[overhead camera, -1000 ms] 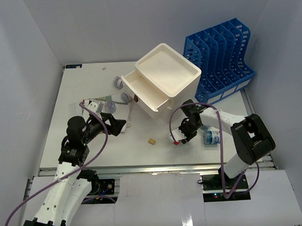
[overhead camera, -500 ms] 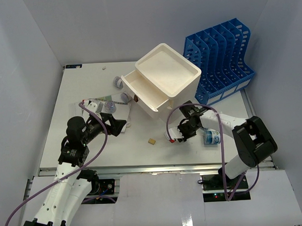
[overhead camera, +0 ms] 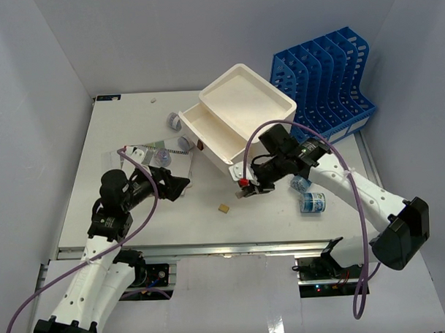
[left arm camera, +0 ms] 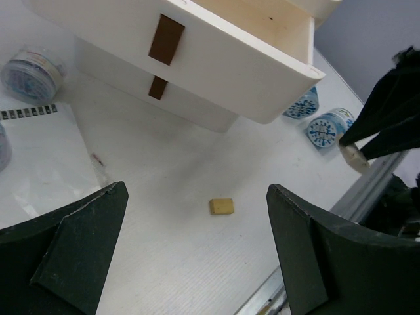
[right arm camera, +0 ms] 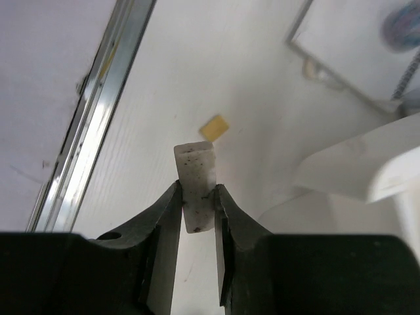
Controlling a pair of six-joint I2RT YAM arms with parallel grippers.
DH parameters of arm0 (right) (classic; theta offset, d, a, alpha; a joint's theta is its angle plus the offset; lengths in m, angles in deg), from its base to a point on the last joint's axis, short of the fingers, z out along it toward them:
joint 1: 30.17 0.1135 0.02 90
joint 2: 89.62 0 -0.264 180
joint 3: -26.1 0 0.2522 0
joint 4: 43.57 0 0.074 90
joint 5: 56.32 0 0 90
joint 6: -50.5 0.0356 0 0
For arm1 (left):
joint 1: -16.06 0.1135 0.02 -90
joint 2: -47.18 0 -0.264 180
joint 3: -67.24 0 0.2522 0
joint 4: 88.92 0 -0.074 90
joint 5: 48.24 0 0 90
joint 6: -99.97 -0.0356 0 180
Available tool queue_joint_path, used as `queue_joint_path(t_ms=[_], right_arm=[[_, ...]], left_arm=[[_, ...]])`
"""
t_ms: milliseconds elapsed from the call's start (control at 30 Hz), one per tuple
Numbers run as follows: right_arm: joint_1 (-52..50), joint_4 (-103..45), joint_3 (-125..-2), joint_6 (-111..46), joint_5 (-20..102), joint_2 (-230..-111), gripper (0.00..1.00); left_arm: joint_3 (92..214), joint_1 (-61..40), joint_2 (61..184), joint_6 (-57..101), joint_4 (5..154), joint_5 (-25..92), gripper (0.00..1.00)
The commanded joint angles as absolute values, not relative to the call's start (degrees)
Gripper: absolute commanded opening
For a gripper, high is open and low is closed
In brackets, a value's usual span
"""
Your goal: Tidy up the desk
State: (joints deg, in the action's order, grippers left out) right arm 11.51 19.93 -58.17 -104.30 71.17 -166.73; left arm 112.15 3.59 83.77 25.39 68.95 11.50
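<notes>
The white desk (overhead camera: 112,134) carries everything. My right gripper (overhead camera: 244,188) is shut on a small white speckled block (right arm camera: 195,184) and holds it above the desk, just in front of the white drawer box (overhead camera: 246,107). The box's top drawer (overhead camera: 206,129) is pulled open. A small tan block (overhead camera: 224,208) lies on the desk below and left of the held block; it also shows in the left wrist view (left arm camera: 222,206) and the right wrist view (right arm camera: 214,127). My left gripper (overhead camera: 181,184) is open and empty, high over the desk, left of the tan block.
A blue slotted file rack (overhead camera: 325,79) stands at the back right. Two round blue-lidded tubs (overhead camera: 311,202) lie right of my right gripper. A spiral notepad (overhead camera: 151,163) and small round tubs (overhead camera: 174,122) lie left of the drawer box. The metal rail (overhead camera: 211,247) runs along the front.
My right arm has lifted the white block off the desk near the tubs and carried it left and back toward the drawer box. My left arm has barely moved.
</notes>
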Motion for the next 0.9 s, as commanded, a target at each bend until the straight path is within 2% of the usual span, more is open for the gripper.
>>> queue_joint_path(t_ms=[0, 200, 367, 467, 600, 767, 867], right_arm=[[13.0, 15.0, -72.3, -84.4, 72.3, -168.6, 0.08], [12.9, 5.0, -84.1, -69.7, 57.4, -174.9, 0.08], [12.9, -0.5, -83.4, -63.3, 48.3, -178.5, 0.09], [12.8, -1.6, -83.2, -62.3, 44.9, -179.6, 0.13], [12.5, -2.1, -83.1, -62.3, 43.3, -180.1, 0.3], [12.2, -1.8, -82.6, -62.7, 44.0, -180.4, 0.67], [11.8, -1.4, -82.7, -63.6, 46.6, -179.7, 0.77]], left_arm=[[110.8, 3.8, 84.8, 31.6, 69.6, 4.6, 0.98], [109.1, 3.8, 84.9, 42.6, 69.1, 3.6, 0.98], [106.3, 3.2, 84.4, 48.2, 69.0, 7.0, 0.98], [104.8, 2.3, 84.5, 49.9, 69.0, 9.5, 0.98], [103.7, 0.3, 85.0, 50.8, 69.1, 12.0, 0.98], [103.2, -3.1, 86.5, 52.3, 69.7, 15.8, 0.98], [103.5, -5.0, 87.7, 53.1, 69.7, 18.4, 0.98]])
